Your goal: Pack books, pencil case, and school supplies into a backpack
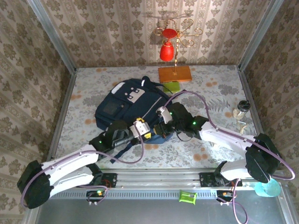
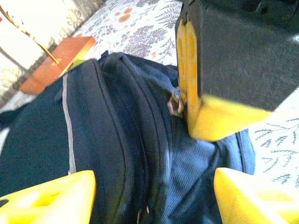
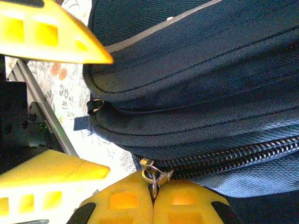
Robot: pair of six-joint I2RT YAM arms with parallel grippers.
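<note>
Here, right tool [image 3: 153, 187] pinches zip pull [image 3: 152, 171]; left tool [image 2: 154, 196] (released) faces backpack [image 2: 107, 130], orange slab [image 2: 51, 63] beyond.

Bright, soft daylight; wrist views blurred, highlights blown out

This is a robot test booth dressed as a home room. Behind and beside the backpack [image 1: 124, 100], damask wallpaper [image 1: 117, 32] covers panels framed by bare aluminium posts [image 1: 52, 35]. Under it lies a floral tablecloth [image 1: 210, 93]. In front of it, a metal rail [image 1: 159, 178] carries two white robot arms [image 1: 70, 170]. Behind it stands a gilt ornament with a red bell [image 1: 167, 50].
</note>
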